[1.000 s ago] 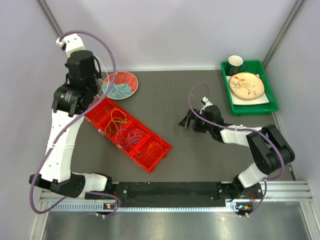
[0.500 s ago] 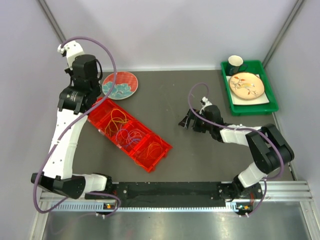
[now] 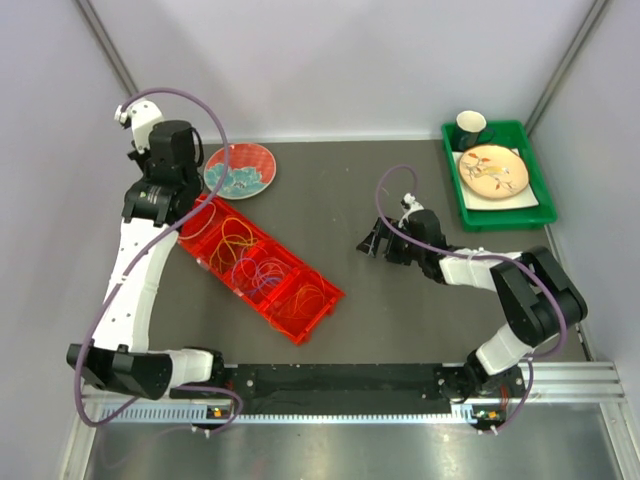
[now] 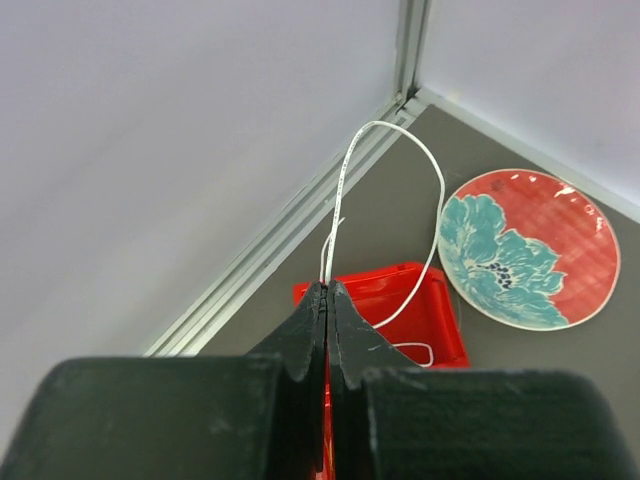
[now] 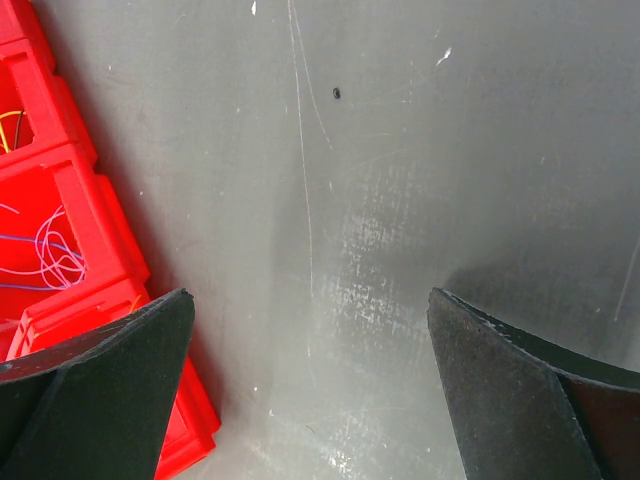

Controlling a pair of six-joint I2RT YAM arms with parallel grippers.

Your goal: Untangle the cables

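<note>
One white cable [image 4: 438, 200] sits pinched in left claw [image 4: 327, 295] above red bin [image 4: 425, 310] | right claw [image 5: 310, 300] wide, empty | handling: likely light, limp, slippery; grip loop ends

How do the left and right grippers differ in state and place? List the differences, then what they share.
The left gripper is shut, pinching a white cable; the right gripper is open and holds nothing. The left gripper is above the red bin's far end; the right gripper is over bare table beside that bin. Both have dark fingers.
</note>
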